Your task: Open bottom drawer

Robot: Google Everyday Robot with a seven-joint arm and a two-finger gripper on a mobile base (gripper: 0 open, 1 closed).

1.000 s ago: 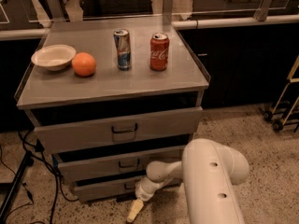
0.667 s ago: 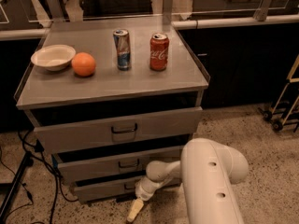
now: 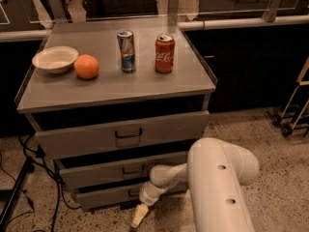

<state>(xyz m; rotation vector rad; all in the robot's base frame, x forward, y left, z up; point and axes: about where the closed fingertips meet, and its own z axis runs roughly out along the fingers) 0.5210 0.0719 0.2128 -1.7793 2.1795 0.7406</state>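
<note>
The grey cabinet has three drawer fronts. The bottom drawer (image 3: 108, 195) is the slimmest one, lowest on the cabinet, with a small dark handle at its middle; its front stands slightly out from the cabinet. My white arm reaches down from the lower right. My gripper (image 3: 139, 215) hangs just below and in front of the bottom drawer's middle, near the floor, with its pale fingertip (image 3: 139, 214) pointing down and left. The drawer's inside is hidden.
On the cabinet top (image 3: 116, 83) stand a white bowl (image 3: 54, 58), an orange (image 3: 87, 66), a blue-silver can (image 3: 126, 50) and a red cola can (image 3: 164, 53). Black cables and a stand leg (image 3: 19, 187) lie at the left. A wheeled cart (image 3: 294, 115) stands at the right.
</note>
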